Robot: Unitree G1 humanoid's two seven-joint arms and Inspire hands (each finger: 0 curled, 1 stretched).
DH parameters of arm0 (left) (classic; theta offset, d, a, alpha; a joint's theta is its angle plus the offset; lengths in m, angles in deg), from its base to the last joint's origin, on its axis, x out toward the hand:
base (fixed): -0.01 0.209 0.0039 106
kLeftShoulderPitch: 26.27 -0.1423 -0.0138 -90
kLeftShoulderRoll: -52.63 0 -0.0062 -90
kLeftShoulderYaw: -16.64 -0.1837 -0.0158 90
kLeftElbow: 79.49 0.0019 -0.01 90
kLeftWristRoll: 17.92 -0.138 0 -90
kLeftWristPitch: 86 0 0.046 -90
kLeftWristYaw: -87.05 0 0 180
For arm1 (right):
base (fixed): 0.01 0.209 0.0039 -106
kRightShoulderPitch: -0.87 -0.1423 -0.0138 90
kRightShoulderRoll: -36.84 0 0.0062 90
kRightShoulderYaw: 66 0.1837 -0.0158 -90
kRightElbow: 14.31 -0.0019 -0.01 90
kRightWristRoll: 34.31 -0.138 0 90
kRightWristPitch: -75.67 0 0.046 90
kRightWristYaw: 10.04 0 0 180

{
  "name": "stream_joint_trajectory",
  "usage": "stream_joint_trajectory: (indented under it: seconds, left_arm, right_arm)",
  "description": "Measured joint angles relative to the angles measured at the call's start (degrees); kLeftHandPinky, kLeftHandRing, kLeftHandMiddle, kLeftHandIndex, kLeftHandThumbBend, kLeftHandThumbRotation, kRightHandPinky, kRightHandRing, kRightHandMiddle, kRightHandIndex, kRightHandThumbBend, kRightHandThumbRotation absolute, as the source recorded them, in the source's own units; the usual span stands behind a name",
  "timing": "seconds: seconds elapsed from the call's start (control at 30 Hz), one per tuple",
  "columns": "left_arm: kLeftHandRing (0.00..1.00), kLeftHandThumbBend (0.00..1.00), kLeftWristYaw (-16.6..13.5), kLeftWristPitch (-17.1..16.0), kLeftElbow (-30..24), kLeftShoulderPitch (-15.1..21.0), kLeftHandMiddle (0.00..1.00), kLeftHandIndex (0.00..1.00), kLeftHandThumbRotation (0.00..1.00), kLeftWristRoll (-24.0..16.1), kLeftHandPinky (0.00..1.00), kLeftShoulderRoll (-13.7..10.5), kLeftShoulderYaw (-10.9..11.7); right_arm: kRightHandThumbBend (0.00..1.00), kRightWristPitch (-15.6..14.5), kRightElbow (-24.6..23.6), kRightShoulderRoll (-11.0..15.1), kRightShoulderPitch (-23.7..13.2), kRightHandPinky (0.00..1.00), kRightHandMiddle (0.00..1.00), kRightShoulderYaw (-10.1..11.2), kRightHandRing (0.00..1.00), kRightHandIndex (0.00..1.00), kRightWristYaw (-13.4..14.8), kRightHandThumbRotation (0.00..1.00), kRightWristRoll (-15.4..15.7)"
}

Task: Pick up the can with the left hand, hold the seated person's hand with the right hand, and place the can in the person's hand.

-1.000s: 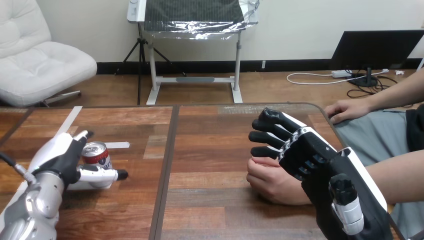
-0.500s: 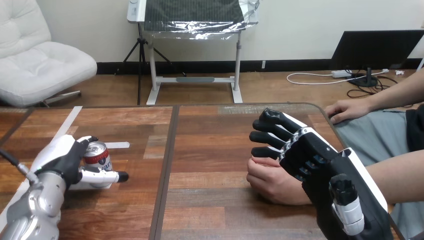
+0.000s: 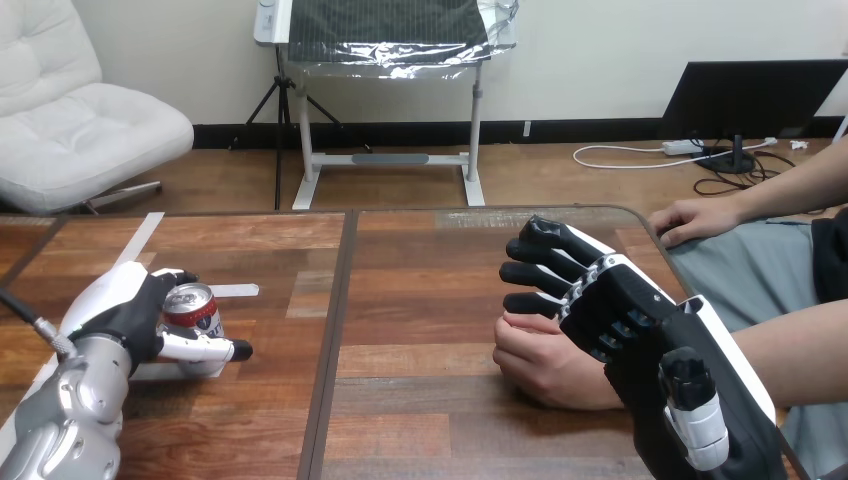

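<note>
Head view: the can (image 3: pixel 191 308) stands upright near the table's (image 3: pixel 420 300) left side, in the grasp of the left hand (image 3: pixel 120 312). That hand's fingers (image 3: pixel 172 276) curl round the can's far left side and its thumb (image 3: pixel 208 348) lies across the near side, so it is closed on the can. The thumb hides the can's foot, and I cannot tell whether the can rests on the wood or is just off it. The left arm is cut off at the bottom left corner. On the table's right side the right hand (image 3: pixel 625 315) lies over the person's hand (image 3: pixel 540 365), its palm side to the camera. It covers that hand's wrist and back, and whether it grips cannot be told. The person's other hand (image 3: pixel 693 220) rests flat at the table's far right edge, its forearm cut off by the frame.
</note>
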Motion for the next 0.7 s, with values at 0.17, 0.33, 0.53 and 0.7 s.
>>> stream_joint_trajectory:
  seconds: [0.17, 0.33, 0.53, 0.7]
  left_arm:
    - [0.84, 0.84, -0.03, 0.05, 0.36, 0.17, 0.85, 0.84, 0.27, 0.04, 0.9, 0.04, 0.0]
    - [0.81, 0.84, -0.36, 0.21, 0.64, 0.23, 0.83, 0.82, 0.26, 0.05, 0.76, 0.19, 0.0]
    - [0.78, 0.83, -1.56, 0.21, 1.3, 0.34, 0.81, 0.8, 0.23, -0.02, 0.63, 0.5, -0.02]
    - [0.76, 0.82, -2.34, 0.21, 1.44, 0.34, 0.8, 0.78, 0.21, -0.08, 0.59, 0.66, -0.06]
  right_arm:
    - [0.95, 0.0, -0.08, 0.01, 0.01, 0.78, 0.86, 0.0, 0.84, 0.86, 0.0, 0.86, -0.02]
    - [0.95, 0.0, -0.25, 0.04, 0.01, 0.78, 0.86, 0.03, 0.84, 0.86, 0.0, 0.86, -0.05]
    - [0.95, 0.0, -0.42, 0.04, 0.02, 0.78, 0.86, 0.05, 0.84, 0.86, 0.0, 0.86, -0.28]
    - [0.95, 0.0, -0.43, 0.05, 0.02, 0.78, 0.86, 0.14, 0.84, 0.86, 0.0, 0.86, -0.28]
